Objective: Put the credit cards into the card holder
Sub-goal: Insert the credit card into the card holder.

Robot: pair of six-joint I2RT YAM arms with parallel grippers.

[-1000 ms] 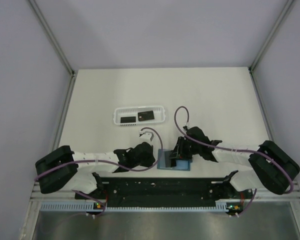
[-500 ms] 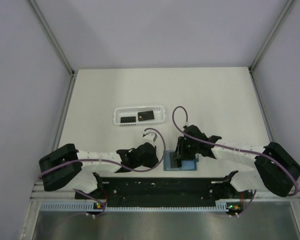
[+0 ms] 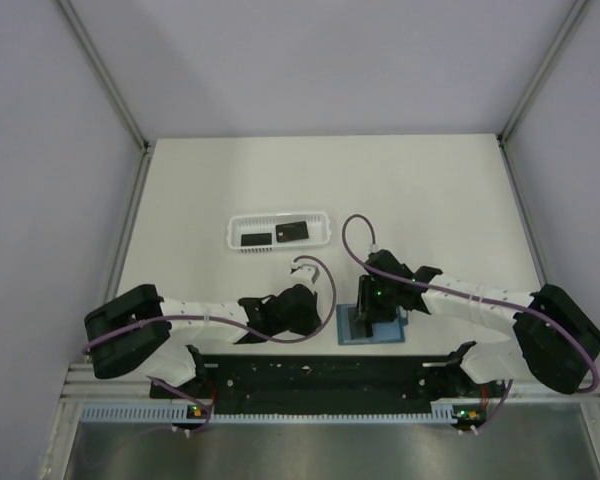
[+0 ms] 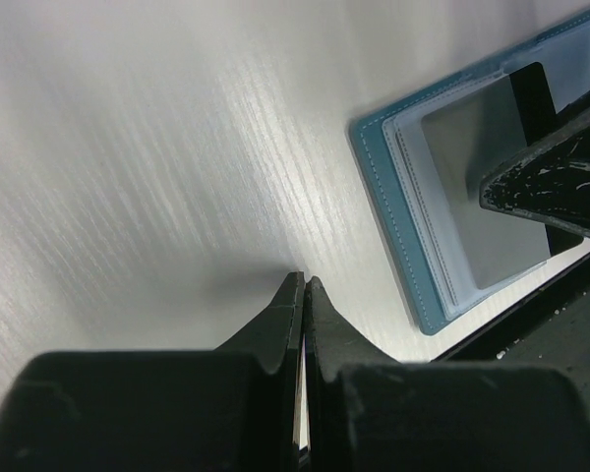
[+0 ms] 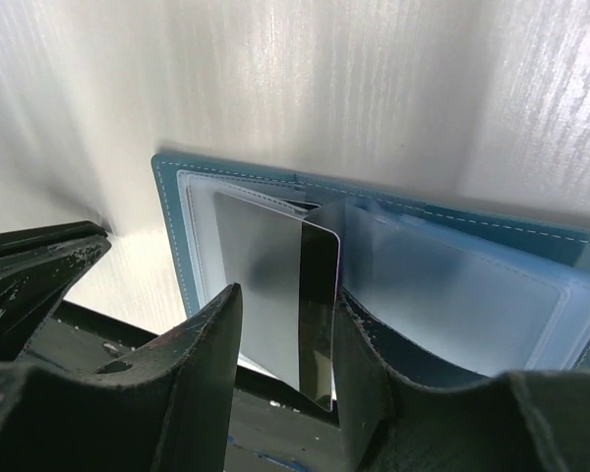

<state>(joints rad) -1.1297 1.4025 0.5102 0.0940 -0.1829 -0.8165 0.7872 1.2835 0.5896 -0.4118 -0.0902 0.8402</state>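
Observation:
The teal card holder [image 3: 390, 335] lies open near the table's front edge, its clear sleeves up [image 5: 172, 226] [image 4: 393, 197]. One dark credit card [image 5: 275, 285] [image 4: 492, 187] lies partly in a sleeve and sticks out towards the holder's middle. My right gripper [image 3: 364, 322] [image 5: 288, 292] hangs just above that card with its jaws apart, one finger over its face, the other just past its exposed long edge. My left gripper [image 3: 315, 312] [image 4: 303, 277] is shut on nothing, its tips on the bare table left of the holder. Two more credit cards [image 3: 255, 239] [image 3: 294, 231] lie in the tray.
A long white basket tray [image 3: 280, 215] stands behind the arms, left of centre. The black base rail [image 3: 320, 375] runs just in front of the holder's near edge. Frame posts and pale walls [image 3: 100, 70] bound the table on both sides.
My right gripper's jaws have widened above the card. The holder and right gripper have shifted a little right and nearer. The left arm has crept slightly right, still shut.

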